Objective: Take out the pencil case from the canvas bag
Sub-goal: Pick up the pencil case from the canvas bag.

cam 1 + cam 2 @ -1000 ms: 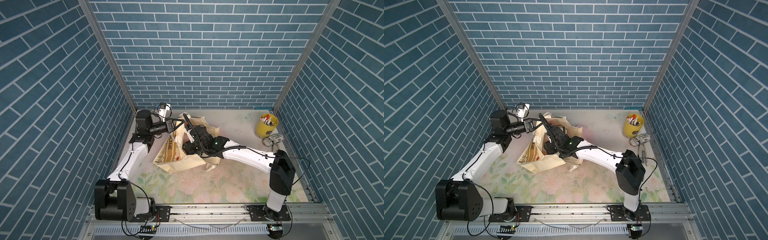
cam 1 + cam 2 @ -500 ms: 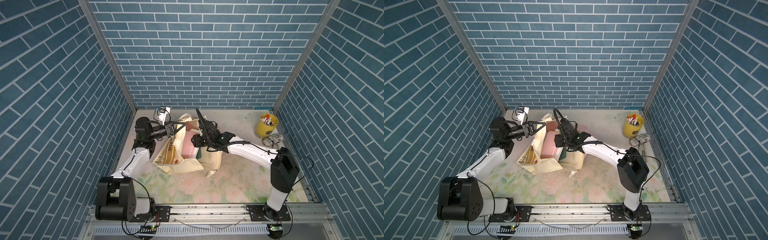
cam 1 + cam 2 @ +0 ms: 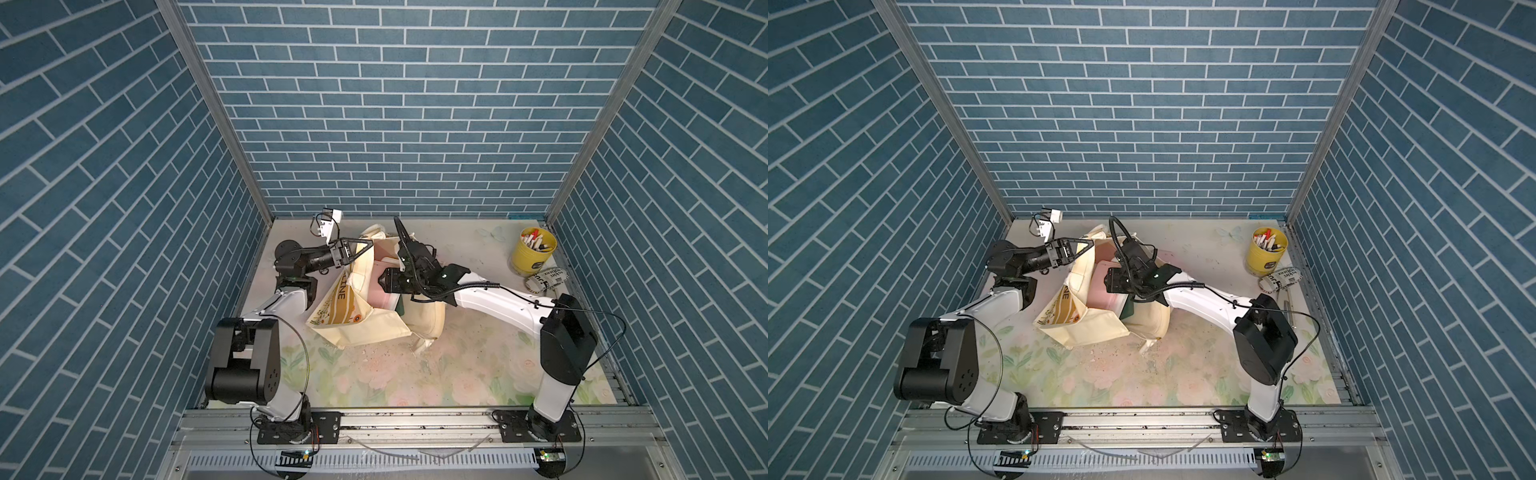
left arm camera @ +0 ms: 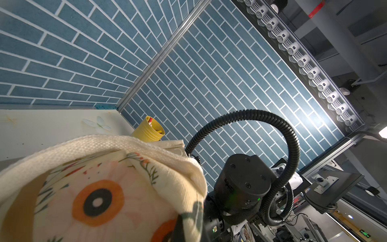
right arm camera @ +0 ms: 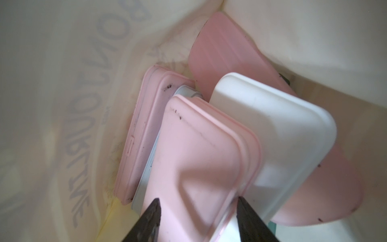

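Worktop (image 3: 457, 374): a floral surface. It carries the canvas bag and, at the back right corner, a yellow pen pot (image 3: 533, 253).
Canvas bag (image 3: 365, 332): slumps in the back half, left of centre. In both top views its mouth is lifted and gapes toward the right arm.
Left gripper (image 3: 368, 246): clenched on the bag's upper rim near the back edge, holding the mouth up.
Right gripper (image 3: 380, 284): reaches into the mouth from the right and is plainly the nearer arm to the contents.
Pencil case (image 5: 199, 157): judged to be the soft pink case. It lies inside the bag, in front of a white case (image 5: 282, 136) and beside another pink one (image 5: 142, 125).
Key relation: its long axis runs straight away from the fingers into the bag, so the pull-out appears to go back along that axis through the mouth.
Fingertips (image 5: 154, 211): they bracket the case's near end, one on each side. The case is shadowed between them, but not yet clearly grasped.
View difference: only the right wrist view shows the stacked cases and the fingertips. A top view gives just a pink patch (image 3: 1100, 286). The left wrist view shows only the bag's printed outside (image 4: 104, 188).
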Controlling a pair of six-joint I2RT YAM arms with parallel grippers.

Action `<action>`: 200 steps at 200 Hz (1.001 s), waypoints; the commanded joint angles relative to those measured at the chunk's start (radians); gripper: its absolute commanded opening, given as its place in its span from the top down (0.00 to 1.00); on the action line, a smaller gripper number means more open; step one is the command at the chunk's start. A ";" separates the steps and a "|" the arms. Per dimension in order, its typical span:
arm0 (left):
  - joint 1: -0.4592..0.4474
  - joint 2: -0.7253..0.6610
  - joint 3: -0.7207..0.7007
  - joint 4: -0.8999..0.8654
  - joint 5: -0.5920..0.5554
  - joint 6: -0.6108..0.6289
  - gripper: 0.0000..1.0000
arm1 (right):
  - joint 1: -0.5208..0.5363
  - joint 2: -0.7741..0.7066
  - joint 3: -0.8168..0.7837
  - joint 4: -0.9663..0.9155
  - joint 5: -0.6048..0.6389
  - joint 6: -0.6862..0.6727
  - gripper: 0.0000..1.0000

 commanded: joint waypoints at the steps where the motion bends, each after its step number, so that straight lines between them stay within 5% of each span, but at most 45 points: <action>1: -0.005 -0.016 0.062 0.192 0.019 -0.066 1.00 | -0.023 0.010 -0.032 0.013 0.020 0.104 0.41; 39: -0.005 -0.024 0.065 0.125 0.014 -0.047 1.00 | -0.043 0.019 -0.053 0.029 -0.003 0.151 0.41; 66: -0.005 -0.081 0.062 -0.148 -0.008 0.106 1.00 | -0.055 0.027 -0.057 0.047 -0.025 0.177 0.40; 111: -0.005 -0.309 0.169 -1.251 -0.245 0.870 1.00 | -0.060 0.043 -0.052 0.060 -0.025 0.191 0.40; 200: -0.007 -0.358 0.120 -1.231 -0.200 0.846 1.00 | -0.059 0.102 -0.044 0.178 -0.145 0.236 0.41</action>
